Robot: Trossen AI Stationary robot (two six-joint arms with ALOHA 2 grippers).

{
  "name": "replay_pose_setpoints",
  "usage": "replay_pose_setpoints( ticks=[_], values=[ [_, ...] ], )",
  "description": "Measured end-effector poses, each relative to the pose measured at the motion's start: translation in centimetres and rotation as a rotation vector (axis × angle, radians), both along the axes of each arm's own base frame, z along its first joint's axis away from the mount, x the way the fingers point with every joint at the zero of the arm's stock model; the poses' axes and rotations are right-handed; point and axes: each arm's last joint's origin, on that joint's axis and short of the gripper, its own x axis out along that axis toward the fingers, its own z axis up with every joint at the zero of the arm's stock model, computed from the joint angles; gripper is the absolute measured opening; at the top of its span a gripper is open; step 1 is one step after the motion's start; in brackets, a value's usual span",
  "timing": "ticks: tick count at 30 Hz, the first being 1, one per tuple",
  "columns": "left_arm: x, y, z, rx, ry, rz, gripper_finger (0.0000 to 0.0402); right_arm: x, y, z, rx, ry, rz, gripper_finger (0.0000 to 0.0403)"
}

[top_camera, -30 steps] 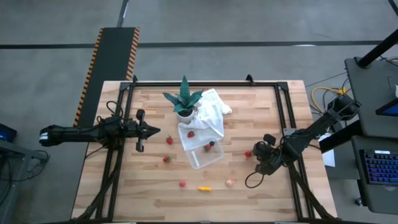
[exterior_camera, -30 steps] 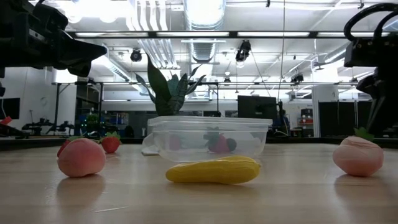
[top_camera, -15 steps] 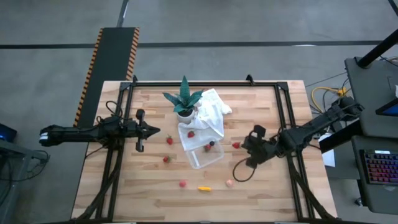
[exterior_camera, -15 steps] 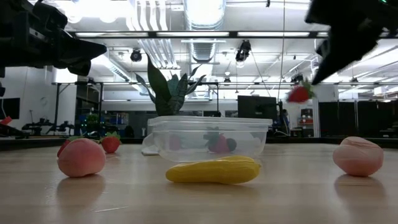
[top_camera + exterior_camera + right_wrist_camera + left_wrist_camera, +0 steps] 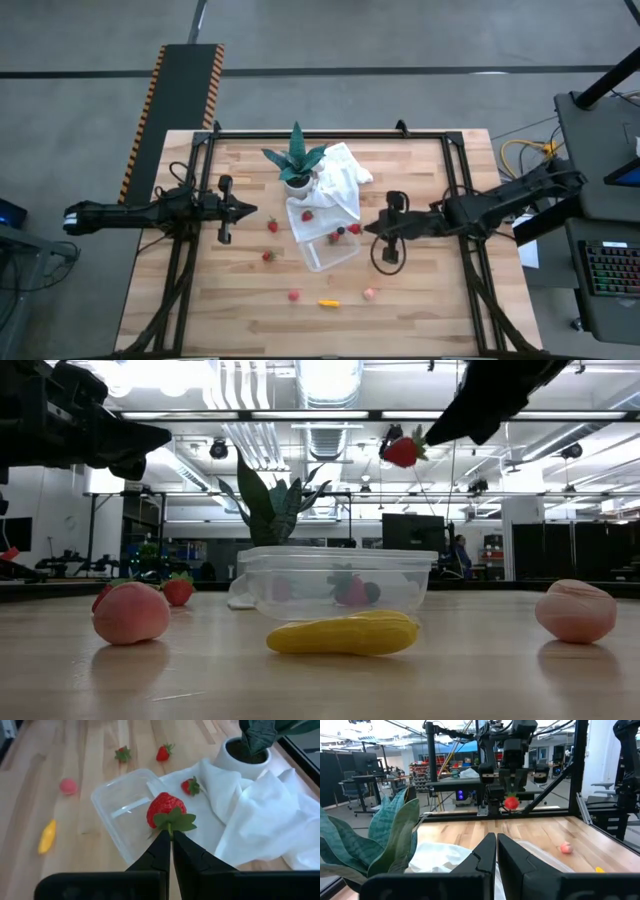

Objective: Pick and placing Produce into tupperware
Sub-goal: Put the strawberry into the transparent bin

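My right gripper (image 5: 364,229) is shut on a red strawberry (image 5: 164,809), held in the air by the far right corner of the clear tupperware (image 5: 328,250). In the low view the strawberry (image 5: 402,452) hangs well above the tupperware (image 5: 338,582), which holds a red and a dark piece. More produce lies on the wood: strawberries (image 5: 272,226) (image 5: 267,256) (image 5: 294,295), a yellow piece (image 5: 328,301) and a pink one (image 5: 369,294). Another strawberry (image 5: 307,214) lies on the white cloth (image 5: 335,185). My left gripper (image 5: 252,210) waits shut at the table's left. My right gripper pinches the strawberry's green leafy crown (image 5: 174,822) between its two fingertips. The fingers come slanting down from the table's right. The berry sticks out past the fingertips, red body forward, lifted clear of table and tupperware.
A spiky green plant in a white pot (image 5: 296,160) stands on the cloth just behind the tupperware. A black frame (image 5: 330,135) runs around the tabletop. Bare wood lies toward the near edge and both sides.
My right gripper has risen and moved toward the table's left, from the wood at the right to the tupperware's far right corner, turning its wrist on the way. The strawberry has left the table and travelled with it, now high above the tupperware.
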Motion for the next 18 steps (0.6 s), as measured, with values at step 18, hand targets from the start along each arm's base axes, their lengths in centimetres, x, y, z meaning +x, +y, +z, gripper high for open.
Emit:
replay_pose_setpoints(
  ticks=[18],
  values=[
    [0.0, 0.0, 0.0, 0.000, -0.003, -0.001, 0.0000, 7.4, -1.0, -5.4, 0.004, 0.219, 0.100, 0.0008]
  ],
)
